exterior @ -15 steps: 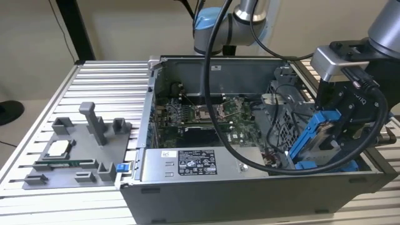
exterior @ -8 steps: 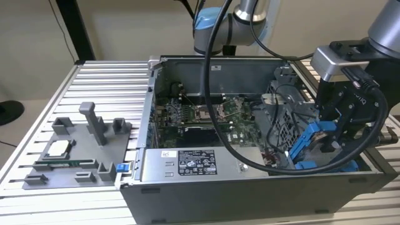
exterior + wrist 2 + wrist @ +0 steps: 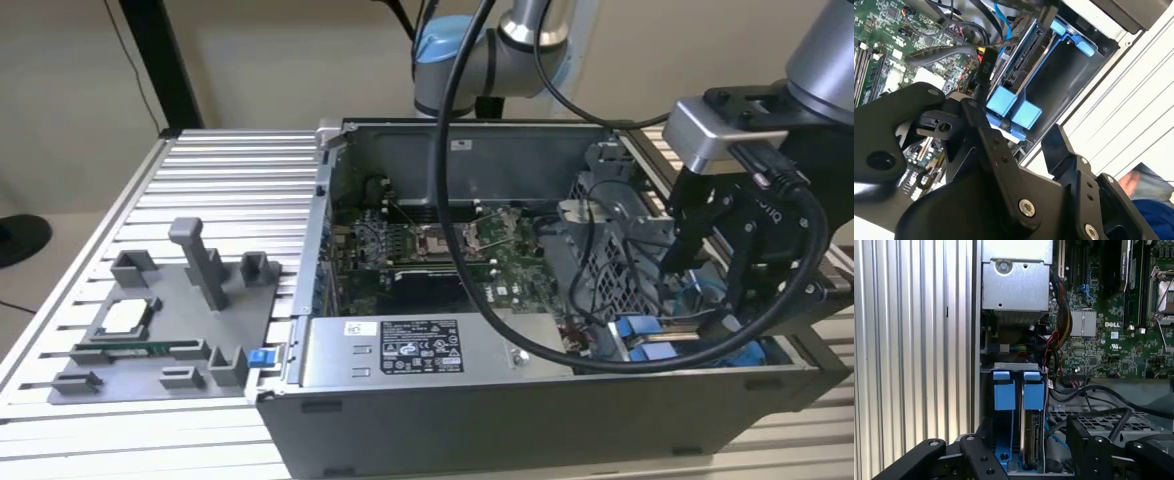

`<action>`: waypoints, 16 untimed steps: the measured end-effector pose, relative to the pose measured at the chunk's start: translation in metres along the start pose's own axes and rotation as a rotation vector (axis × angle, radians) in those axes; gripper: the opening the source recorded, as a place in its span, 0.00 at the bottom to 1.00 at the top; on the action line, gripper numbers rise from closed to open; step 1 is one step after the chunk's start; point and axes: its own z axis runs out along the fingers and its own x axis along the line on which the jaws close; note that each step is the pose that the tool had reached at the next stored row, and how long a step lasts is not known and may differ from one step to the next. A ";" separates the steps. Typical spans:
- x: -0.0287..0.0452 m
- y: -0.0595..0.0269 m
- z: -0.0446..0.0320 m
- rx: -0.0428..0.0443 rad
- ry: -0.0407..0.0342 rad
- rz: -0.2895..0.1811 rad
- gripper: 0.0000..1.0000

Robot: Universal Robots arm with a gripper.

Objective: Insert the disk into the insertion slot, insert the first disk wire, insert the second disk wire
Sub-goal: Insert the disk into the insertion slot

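Slatted metal table (image 3: 200, 190) carries an open computer case (image 3: 534, 420), whose near corner runs out of the exterior view. The arm (image 3: 814, 60) comes in from the exterior view's right, its upper part cut off. A thick black cable (image 3: 461, 230) loops across the case and hides part of the board (image 3: 441, 260). The power box (image 3: 414, 350) lies along the case's near wall. A grey fixture (image 3: 160, 330) stands on the table, right beside the case on the exterior view's left.

The gripper (image 3: 707, 290) hangs over the grey drive cage (image 3: 601, 250) and covers much of it. In the second wrist view the gripper (image 3: 1014, 122) has its fingers (image 3: 1056, 142) spread wide with nothing between them but air above the blue tabs (image 3: 1014, 107).

In the first wrist view the disk (image 3: 1030, 440) stands on edge inside the slot (image 3: 663, 338), under the tab nearer the board; its lower end is hidden behind the gripper (image 3: 1031, 452). The bay beside it looks dark.

A blue wire (image 3: 1001, 20) and a black lead (image 3: 985, 70) run towards the end of the disk (image 3: 1021, 52); whether either is plugged in cannot be told. At the frame's corner, a hand (image 3: 1131, 182) is blurred and cut off.
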 end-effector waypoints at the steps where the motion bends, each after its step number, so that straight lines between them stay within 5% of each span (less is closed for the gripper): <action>1: 0.0000 0.0000 0.0000 0.0000 0.0000 0.000 1.00; 3: -0.0001 0.0000 -0.0022 0.0000 0.0001 0.000 1.00; 9: -0.0013 0.0005 -0.0285 0.0000 0.0002 0.000 1.00; 16: -0.0016 -0.0001 -0.0301 0.0002 0.0002 0.000 1.00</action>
